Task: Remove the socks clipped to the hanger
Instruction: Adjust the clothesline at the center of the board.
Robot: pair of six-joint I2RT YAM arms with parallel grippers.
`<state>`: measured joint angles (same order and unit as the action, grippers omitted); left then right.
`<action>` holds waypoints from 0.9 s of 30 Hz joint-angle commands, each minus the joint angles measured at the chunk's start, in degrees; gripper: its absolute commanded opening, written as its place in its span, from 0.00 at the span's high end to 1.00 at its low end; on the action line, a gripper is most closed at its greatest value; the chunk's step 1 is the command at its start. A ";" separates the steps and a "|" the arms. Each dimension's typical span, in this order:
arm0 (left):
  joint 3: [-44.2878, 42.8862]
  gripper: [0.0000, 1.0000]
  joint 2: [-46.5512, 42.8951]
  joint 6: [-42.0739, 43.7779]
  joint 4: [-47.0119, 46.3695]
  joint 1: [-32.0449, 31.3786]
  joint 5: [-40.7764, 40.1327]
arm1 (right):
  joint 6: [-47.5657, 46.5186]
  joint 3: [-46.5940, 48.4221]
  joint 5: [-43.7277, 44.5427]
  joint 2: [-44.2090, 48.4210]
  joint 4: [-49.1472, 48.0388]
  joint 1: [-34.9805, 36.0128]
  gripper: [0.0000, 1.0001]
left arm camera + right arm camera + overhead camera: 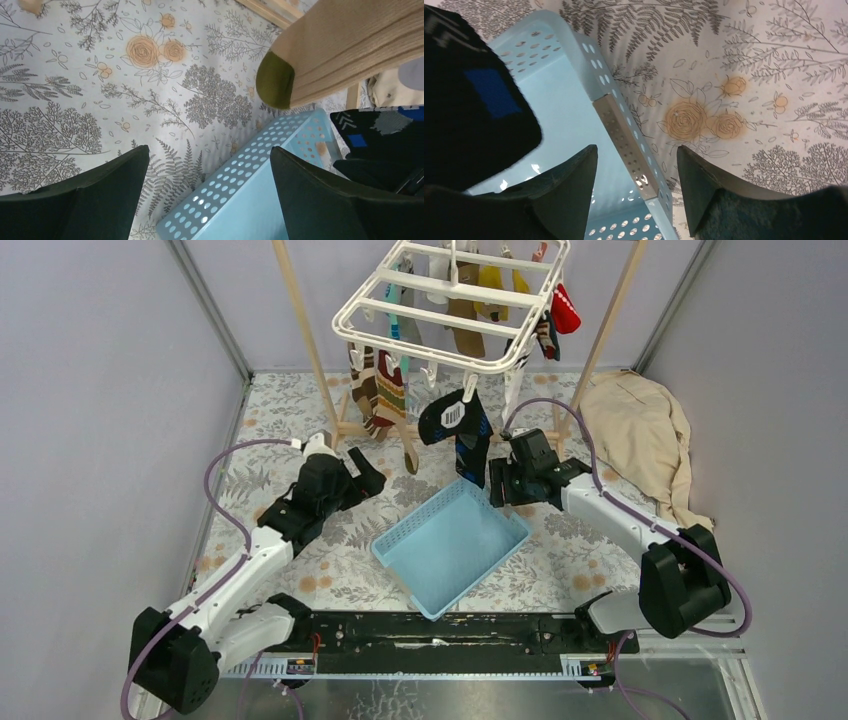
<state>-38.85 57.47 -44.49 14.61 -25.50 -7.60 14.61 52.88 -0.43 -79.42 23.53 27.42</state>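
Observation:
The white hanger (440, 315) hangs at the top centre with several socks clipped under it: brown-striped (378, 395), black (455, 425), yellow (490, 285), red (566, 308). My left gripper (372, 478) is open and empty, below the brown-striped socks. In the left wrist view a tan sock with an olive toe (330, 50) hangs above the open gripper (210, 165), and a black sock (385, 135) shows at right. My right gripper (497, 483) is open and empty, just right of the black sock. In the right wrist view the black sock (474, 105) hangs left of the open gripper (636, 167).
A light blue perforated basket (505, 535) lies on the floral tablecloth between the arms, also in the left wrist view (250, 200) and the right wrist view (619, 125). A wooden rack (305, 350) carries the hanger. A beige cloth (640, 435) lies at the right.

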 commanded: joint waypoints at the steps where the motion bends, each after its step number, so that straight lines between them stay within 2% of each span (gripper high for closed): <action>1: -0.98 0.01 -1.09 -0.25 4.62 -1.25 1.33 | -3.06 3.32 -3.12 -0.87 -1.73 0.77 0.33; 6: 0.35 0.01 -3.30 -0.86 3.69 -4.58 -0.05 | -3.22 1.64 -3.67 -2.48 -3.23 0.85 0.35; 11: 1.07 0.01 -4.08 -0.90 3.40 -6.03 -1.80 | -2.29 0.34 -3.89 -2.99 -4.36 1.72 0.45; 18: 0.15 0.01 -2.78 -0.39 3.51 -6.83 -2.46 | 1.84 -2.53 -1.35 -0.34 -3.82 2.19 0.78; 21: -0.58 0.01 -2.67 -0.21 3.55 -7.17 -2.56 | 5.20 -5.22 1.35 3.34 -3.27 2.16 0.87; 23: -1.19 0.01 -2.63 0.21 3.62 -7.23 -2.64 | 7.92 -6.77 3.76 6.04 -2.29 2.13 0.89; 27: -2.83 0.01 -2.59 1.17 4.65 -7.54 -2.51 | 11.17 -9.86 3.96 11.51 -1.90 2.20 0.87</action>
<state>-38.59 54.89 -44.84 18.13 -32.42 -8.93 20.45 44.99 1.10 -73.45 21.50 29.45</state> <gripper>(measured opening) 0.986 0.205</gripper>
